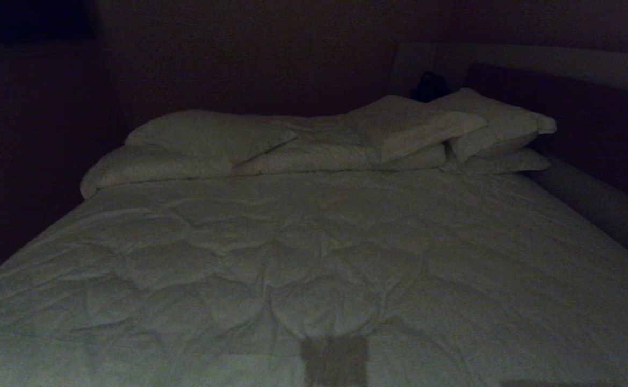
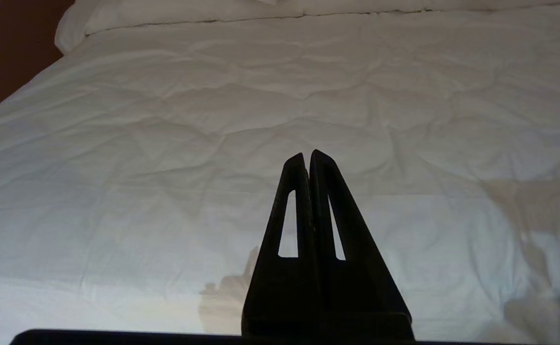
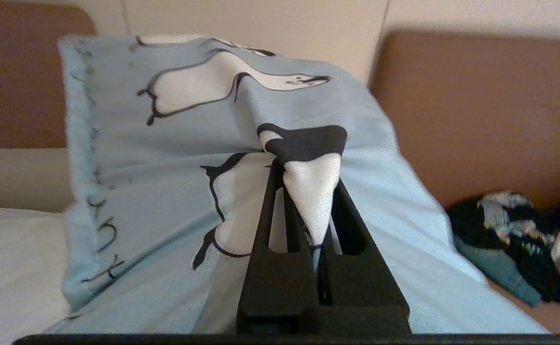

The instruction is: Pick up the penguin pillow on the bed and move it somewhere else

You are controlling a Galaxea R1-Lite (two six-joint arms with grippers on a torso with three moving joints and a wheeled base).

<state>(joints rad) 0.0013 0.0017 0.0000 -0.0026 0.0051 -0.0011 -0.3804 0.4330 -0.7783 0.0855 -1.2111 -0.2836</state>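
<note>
My right gripper (image 3: 308, 191) has its jaws clamped on a pinched fold of the penguin pillow (image 3: 174, 158), low in the middle of the right wrist view. The cloth bunches into a peak between them, so I read the grip as cover fabric rather than stuffing, which would explain why the pillow hangs out in front of the wrist with its left edge draped down. My left gripper (image 2: 307, 155) sits at lower centre of its own view, jaws pressed together with nothing between them, hovering over the duvet, parked.

The bed (image 1: 314, 258) fills most of the head view, and neither arm nor the penguin pillow shows there. The white pillows (image 1: 195, 140) are stacked across the upper middle of that frame, with the padded frame (image 1: 604, 215) running down the right edge. The wide quilted stretch from centre to lower left is my likeliest set-down room.

In the right wrist view, a brown headboard panel (image 3: 476, 110) stands behind the pillow, and a heap of dark clothing (image 3: 509, 239) lies at lower right, near its draped edge. I would swing away from that heap.
</note>
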